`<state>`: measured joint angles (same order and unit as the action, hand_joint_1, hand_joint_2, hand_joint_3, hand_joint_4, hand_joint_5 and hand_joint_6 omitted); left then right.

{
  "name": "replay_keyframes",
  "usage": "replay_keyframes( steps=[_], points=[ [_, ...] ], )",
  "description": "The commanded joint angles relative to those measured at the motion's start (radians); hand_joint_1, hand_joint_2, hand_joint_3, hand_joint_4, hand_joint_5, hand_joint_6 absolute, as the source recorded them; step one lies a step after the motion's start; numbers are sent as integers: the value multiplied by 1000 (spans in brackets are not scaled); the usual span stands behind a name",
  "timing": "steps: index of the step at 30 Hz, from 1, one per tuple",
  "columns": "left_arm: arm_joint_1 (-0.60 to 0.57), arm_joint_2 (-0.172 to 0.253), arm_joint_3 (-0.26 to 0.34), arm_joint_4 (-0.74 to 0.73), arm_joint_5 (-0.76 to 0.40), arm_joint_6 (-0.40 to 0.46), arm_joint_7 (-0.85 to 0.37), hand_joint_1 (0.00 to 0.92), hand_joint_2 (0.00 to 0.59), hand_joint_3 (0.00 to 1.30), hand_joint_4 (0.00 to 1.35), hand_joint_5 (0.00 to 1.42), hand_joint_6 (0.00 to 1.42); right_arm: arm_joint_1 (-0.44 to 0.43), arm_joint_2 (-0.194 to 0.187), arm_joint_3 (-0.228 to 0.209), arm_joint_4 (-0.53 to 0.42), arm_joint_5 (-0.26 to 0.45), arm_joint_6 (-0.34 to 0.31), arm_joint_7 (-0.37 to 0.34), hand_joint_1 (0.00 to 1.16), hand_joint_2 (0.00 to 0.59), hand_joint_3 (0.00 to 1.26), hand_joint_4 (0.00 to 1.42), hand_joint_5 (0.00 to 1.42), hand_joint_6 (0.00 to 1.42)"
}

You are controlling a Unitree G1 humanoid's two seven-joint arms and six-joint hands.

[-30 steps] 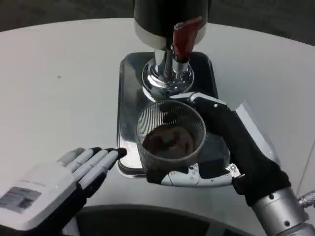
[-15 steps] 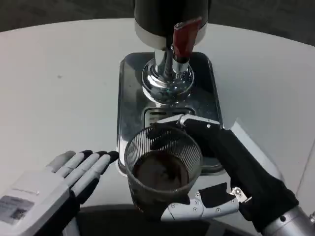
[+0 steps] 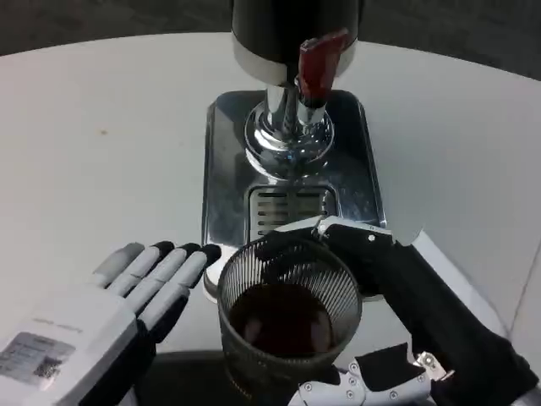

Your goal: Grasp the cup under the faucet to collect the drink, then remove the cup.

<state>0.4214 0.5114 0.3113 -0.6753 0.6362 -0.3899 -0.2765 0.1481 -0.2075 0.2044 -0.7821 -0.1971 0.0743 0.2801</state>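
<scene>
now, by item:
right hand [image 3: 406, 313]: wrapped around the cup, fingers [image 3: 292, 241] curled over its far side, thumb along the near side low in the picture.
cup [image 3: 287, 326]: ribbed clear glass, dark drink inside, at the near edge of the tray, well clear of the faucet.
left hand [image 3: 110, 313]: held above the table, fingers apart, holding nothing, just beside the cup.
faucet [image 3: 314, 72]: red handle, chrome base, on the steel tray [image 3: 224, 169] with slotted drain.
table [image 3: 101, 135]: white.
</scene>
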Motion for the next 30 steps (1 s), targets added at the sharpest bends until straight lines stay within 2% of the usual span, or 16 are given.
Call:
replay_keyframes(
  steps=[1,13,30],
  points=[
    [-8,12,-10,-13,3,5,-17,0,0,0,0,0,0,16,1,-15,-43,41,-13,-3,1090,152,726,926,993,1395],
    [-37,6,-23,-14,16,-1,-4,0,1,0,0,0,0,48,0,-21,-73,45,-38,-10,1087,159,726,926,993,1395],
    [-77,11,-39,2,11,19,-15,0,1,0,0,0,0,36,-15,-20,-97,48,-25,0,1085,164,726,926,997,1395]
  ],
)
